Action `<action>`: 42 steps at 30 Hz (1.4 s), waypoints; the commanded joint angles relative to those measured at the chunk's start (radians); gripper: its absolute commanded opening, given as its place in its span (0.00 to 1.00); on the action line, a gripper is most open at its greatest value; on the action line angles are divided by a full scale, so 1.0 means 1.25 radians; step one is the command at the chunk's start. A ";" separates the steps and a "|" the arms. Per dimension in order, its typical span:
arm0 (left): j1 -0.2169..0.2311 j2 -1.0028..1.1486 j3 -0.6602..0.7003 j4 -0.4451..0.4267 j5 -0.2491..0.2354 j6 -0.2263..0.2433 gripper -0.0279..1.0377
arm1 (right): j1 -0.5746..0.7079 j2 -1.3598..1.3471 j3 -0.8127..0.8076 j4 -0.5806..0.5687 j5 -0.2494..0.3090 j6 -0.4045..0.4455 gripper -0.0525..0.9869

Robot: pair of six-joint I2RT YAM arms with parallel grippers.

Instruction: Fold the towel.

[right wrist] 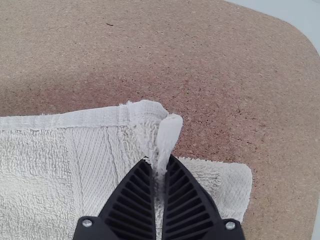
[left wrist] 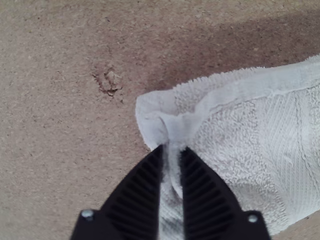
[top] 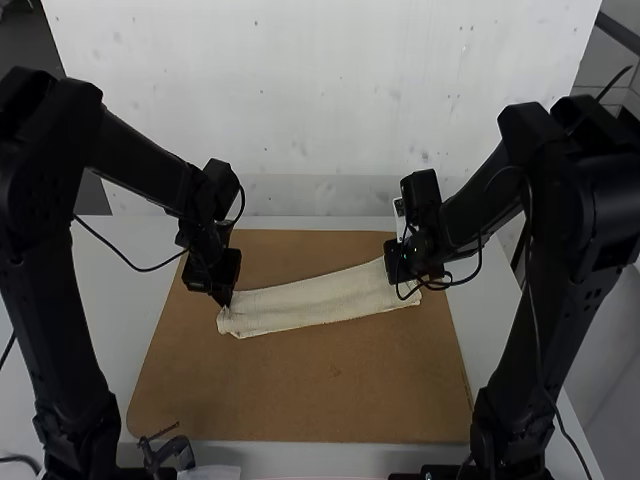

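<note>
A cream towel point(top: 320, 301) lies as a long narrow strip, folded, slanting across the brown board. My left gripper point(top: 225, 298) is at the strip's left end, and my right gripper point(top: 415, 280) is over its right end. In the left wrist view, my left gripper point(left wrist: 172, 150) is shut on a pinched ridge near a corner of the towel point(left wrist: 240, 135). The right wrist view has my right gripper point(right wrist: 160, 162) closed on a raised fold at the edge of the towel point(right wrist: 40, 155), with another layer sticking out beyond it.
The brown board point(top: 300, 390) lies on a white table point(top: 100, 330), reaching around the towel on all sides. A white wall stands behind the table. Cables hang from both arms near the grippers.
</note>
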 commanded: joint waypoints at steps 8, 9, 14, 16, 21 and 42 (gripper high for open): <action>0.051 -0.081 0.049 -0.010 -0.028 0.047 0.98 | -0.064 -0.001 0.029 0.018 0.013 0.030 0.73; 0.057 -0.102 0.047 -0.010 -0.028 0.048 0.97 | -0.070 -0.003 0.030 0.008 0.005 0.031 0.79; 0.096 -0.205 0.047 -0.009 -0.020 0.055 0.97 | -0.096 -0.016 0.036 -0.052 -0.015 0.048 0.86; 0.101 -0.235 0.042 -0.009 -0.015 0.055 0.97 | -0.103 -0.007 0.052 -0.106 -0.035 0.058 0.86; 0.101 -0.262 0.024 -0.005 -0.014 0.055 0.97 | -0.104 0.092 0.091 -0.164 -0.041 0.081 0.85; 0.134 -0.294 -0.050 -0.005 0.013 0.076 0.97 | -0.179 0.149 0.150 -0.231 -0.046 0.074 0.07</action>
